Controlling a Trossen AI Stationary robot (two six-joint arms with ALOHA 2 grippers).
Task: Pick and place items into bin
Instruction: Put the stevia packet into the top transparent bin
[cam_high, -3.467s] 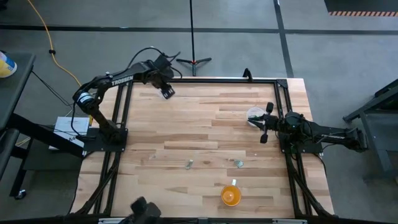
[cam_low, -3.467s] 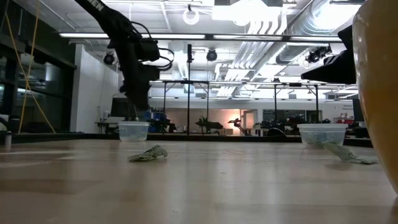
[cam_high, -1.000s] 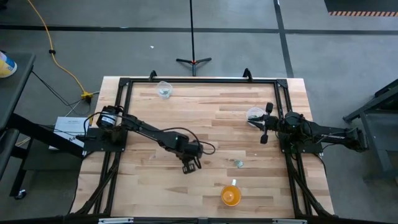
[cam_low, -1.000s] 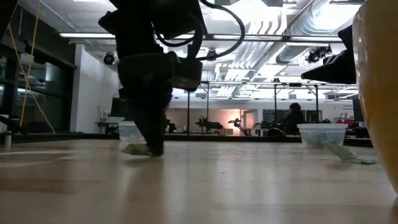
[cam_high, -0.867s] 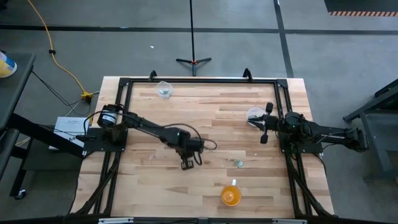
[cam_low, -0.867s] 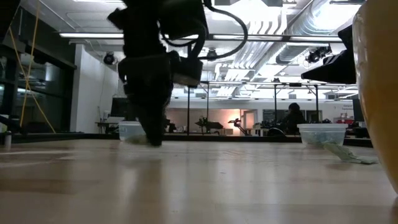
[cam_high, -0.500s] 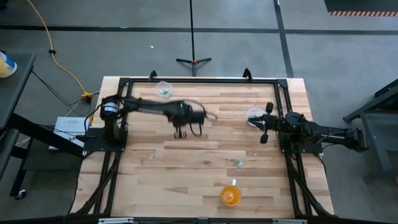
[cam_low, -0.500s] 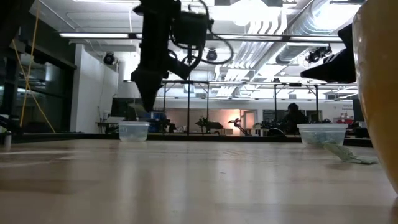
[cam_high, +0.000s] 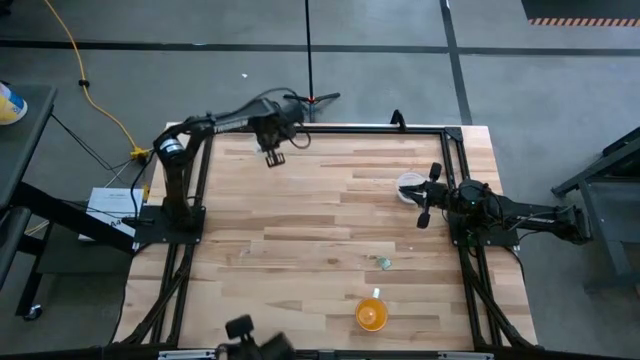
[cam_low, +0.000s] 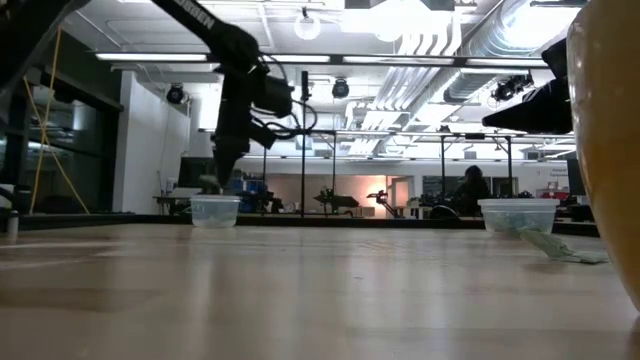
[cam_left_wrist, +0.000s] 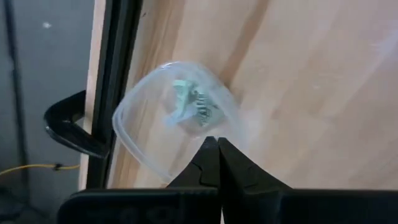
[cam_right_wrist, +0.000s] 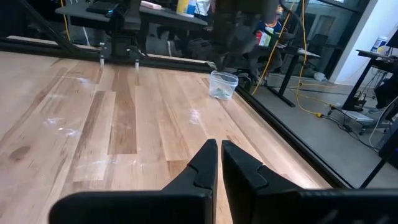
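Observation:
The bin at the far left is a clear round cup (cam_left_wrist: 144, 127) with pale green pieces (cam_left_wrist: 193, 102) lying in it. My left gripper (cam_high: 273, 157) hangs just above it, fingers shut (cam_left_wrist: 217, 144) and pointing down. A second clear cup (cam_high: 408, 184) with pieces in it stands at the right. Beside it my right gripper (cam_high: 422, 207) waits, shut and holding nothing (cam_right_wrist: 219, 148). One loose item (cam_high: 383, 262) lies flat on the wood toward the near right. My left gripper is shut on a tiny pale item at its fingertips (cam_left_wrist: 211, 149), which hide it in the wrist view. The fingers point down over the cup's rim. The item is lifted clear of the table.
An orange cup (cam_high: 371, 314) stands near the front edge and fills the right side of the low view (cam_low: 605, 150). A black frame rail (cam_high: 320, 128) runs along the far edge just behind the left cup. Bare wood lies across the table's middle.
My left gripper, now shut, has risen from the table's middle and swung toward the far left corner, ending above the clear cup. The pale item that lay under it has gone up with it and no longer lies on the wood.

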